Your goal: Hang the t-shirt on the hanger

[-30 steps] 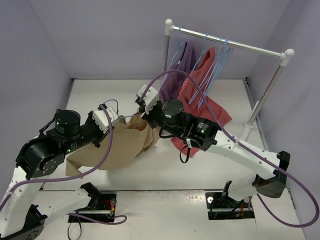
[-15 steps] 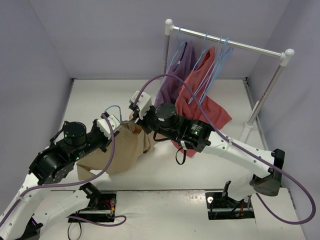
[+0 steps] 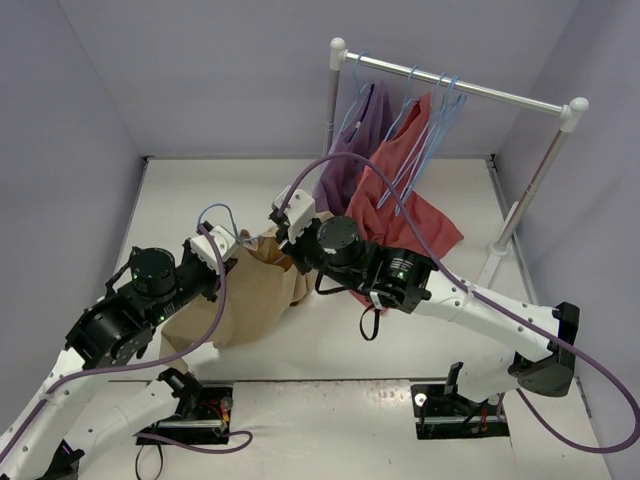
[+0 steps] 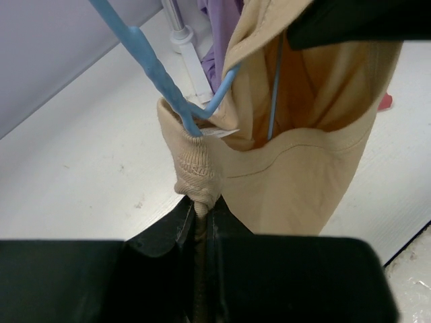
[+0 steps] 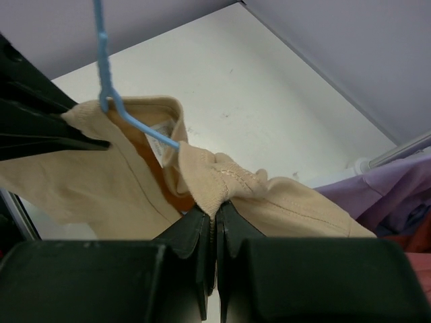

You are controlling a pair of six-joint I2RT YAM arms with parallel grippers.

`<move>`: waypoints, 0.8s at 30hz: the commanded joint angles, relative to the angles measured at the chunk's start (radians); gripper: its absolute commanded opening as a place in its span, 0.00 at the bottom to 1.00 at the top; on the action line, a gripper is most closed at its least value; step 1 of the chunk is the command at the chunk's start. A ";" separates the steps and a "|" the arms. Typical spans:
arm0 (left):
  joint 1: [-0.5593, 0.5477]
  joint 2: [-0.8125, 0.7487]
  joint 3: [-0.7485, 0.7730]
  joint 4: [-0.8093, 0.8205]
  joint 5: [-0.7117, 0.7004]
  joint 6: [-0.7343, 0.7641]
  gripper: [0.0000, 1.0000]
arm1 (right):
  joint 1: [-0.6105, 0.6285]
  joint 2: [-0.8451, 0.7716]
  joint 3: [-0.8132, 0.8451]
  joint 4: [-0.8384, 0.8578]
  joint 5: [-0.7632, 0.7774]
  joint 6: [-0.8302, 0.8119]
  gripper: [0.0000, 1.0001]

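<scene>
The tan t-shirt hangs in the air between my two arms at centre left. A light-blue wire hanger sits inside its neck opening, hook sticking up. My left gripper is shut on the collar's ribbed edge; the hanger rises from the collar just beyond it. My right gripper is shut on the opposite collar edge, with the hanger wire to its left. The shirt body hangs open below.
A white clothes rail stands at the back right, carrying a purple shirt, a red shirt and several spare blue hangers. Its base is on the right. Grey walls enclose the white table.
Both grippers, still holding the collar, shifted slightly further apart from half a second ago; a second ago the left arm was higher and further left. The shirt now hangs lower and wider.
</scene>
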 commanded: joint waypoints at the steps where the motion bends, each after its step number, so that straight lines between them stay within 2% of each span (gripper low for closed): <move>1: -0.004 0.018 0.013 0.164 0.051 -0.043 0.00 | 0.025 0.030 0.074 0.077 -0.012 0.012 0.02; 4: -0.005 -0.006 -0.014 0.204 0.058 -0.045 0.00 | 0.037 0.046 0.078 0.077 -0.022 0.011 0.05; 8: -0.004 -0.039 -0.050 0.243 0.089 -0.046 0.00 | 0.037 0.041 0.069 0.077 -0.001 -0.006 0.19; 11: -0.006 -0.080 -0.089 0.261 0.094 -0.043 0.00 | 0.036 0.009 0.059 0.076 0.008 -0.037 0.39; 13: -0.004 -0.098 -0.104 0.267 0.080 -0.043 0.00 | 0.032 -0.025 0.050 0.074 0.014 -0.061 0.49; 15: -0.004 -0.116 -0.116 0.263 0.065 -0.035 0.00 | 0.023 -0.051 0.043 0.074 -0.004 -0.072 0.53; 20: -0.004 -0.118 -0.105 0.236 0.071 -0.003 0.00 | -0.066 -0.123 0.051 0.013 -0.175 -0.086 0.60; 24: -0.006 -0.108 -0.085 0.205 0.116 0.031 0.00 | -0.263 -0.144 0.047 -0.035 -0.478 -0.128 0.62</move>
